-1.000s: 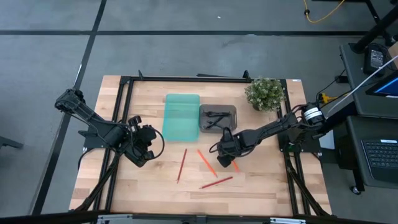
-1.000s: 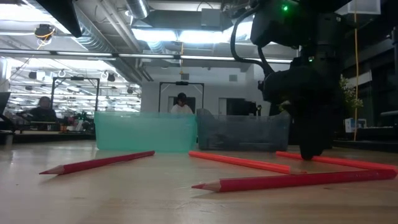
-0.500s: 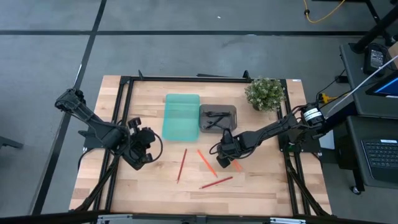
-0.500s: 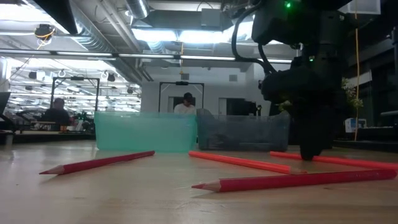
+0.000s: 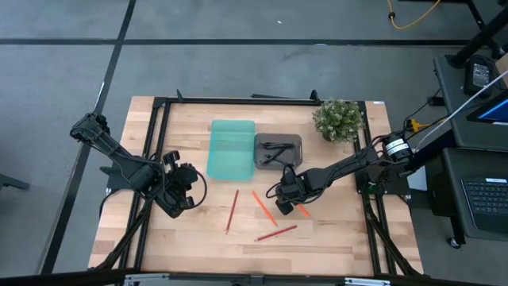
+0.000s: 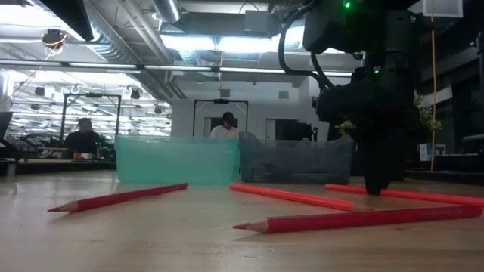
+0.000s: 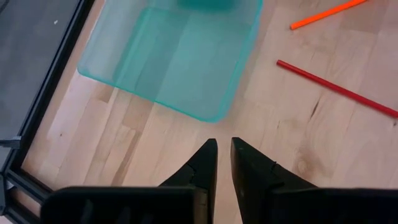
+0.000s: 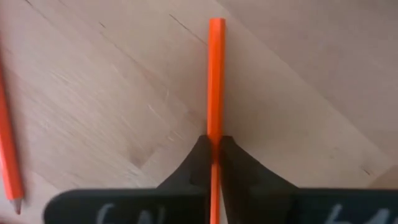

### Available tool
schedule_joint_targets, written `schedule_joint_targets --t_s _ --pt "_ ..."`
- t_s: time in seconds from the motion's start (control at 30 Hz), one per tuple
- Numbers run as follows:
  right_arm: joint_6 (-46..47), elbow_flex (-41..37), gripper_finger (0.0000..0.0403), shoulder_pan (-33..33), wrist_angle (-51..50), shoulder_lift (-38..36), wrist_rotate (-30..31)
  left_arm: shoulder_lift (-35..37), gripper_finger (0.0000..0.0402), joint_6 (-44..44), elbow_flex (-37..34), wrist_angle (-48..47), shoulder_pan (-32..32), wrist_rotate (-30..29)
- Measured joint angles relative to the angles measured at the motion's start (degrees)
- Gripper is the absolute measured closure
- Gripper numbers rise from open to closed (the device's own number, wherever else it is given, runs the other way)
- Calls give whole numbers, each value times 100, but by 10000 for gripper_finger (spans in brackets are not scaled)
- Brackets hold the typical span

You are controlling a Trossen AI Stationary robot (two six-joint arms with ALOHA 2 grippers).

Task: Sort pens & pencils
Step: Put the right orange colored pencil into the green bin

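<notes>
My right gripper [image 5: 287, 203] points down at the table just in front of the grey tray [image 5: 295, 141] and is shut on an orange pencil [image 8: 215, 74]. Two red pencils [image 5: 231, 211] [image 5: 276, 232] and another orange one [image 5: 263, 206] lie flat on the wood nearby. Black pens [image 5: 274, 151] lie in the grey tray. The teal tray [image 5: 231, 148] stands beside it. My left gripper [image 7: 222, 152] hovers over bare wood near the teal tray's corner, its fingers a narrow gap apart with nothing between them. My right gripper pinches the orange pencil's shaft [image 8: 215, 127] between its two fingertips, some way in from the blunt end [image 8: 216, 23]. The fingers come from above, point down and lie across the pencil. The pencil lies flat on the table [image 6: 423, 196].
A small potted plant [image 5: 338, 119] stands at the far right corner. A black frame [image 5: 238, 101] runs along the table's edges. Bare wood lies along the near edge, in front of the pencils.
</notes>
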State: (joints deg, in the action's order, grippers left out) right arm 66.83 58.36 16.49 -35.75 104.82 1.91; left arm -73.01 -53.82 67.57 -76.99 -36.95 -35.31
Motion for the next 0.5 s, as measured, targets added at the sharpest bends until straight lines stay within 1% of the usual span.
schedule_joint_targets --t_s 0.17,0.37,0.5 --pt "-106 273 391 70 -271 42 97 0 360 0 0 0 0 0" --pt "-42 349 392 161 -184 52 64 0 360 -2 0 10 0 0" --pt "26 384 401 229 -123 35 -25 -2 360 -1 0 16 0 0"
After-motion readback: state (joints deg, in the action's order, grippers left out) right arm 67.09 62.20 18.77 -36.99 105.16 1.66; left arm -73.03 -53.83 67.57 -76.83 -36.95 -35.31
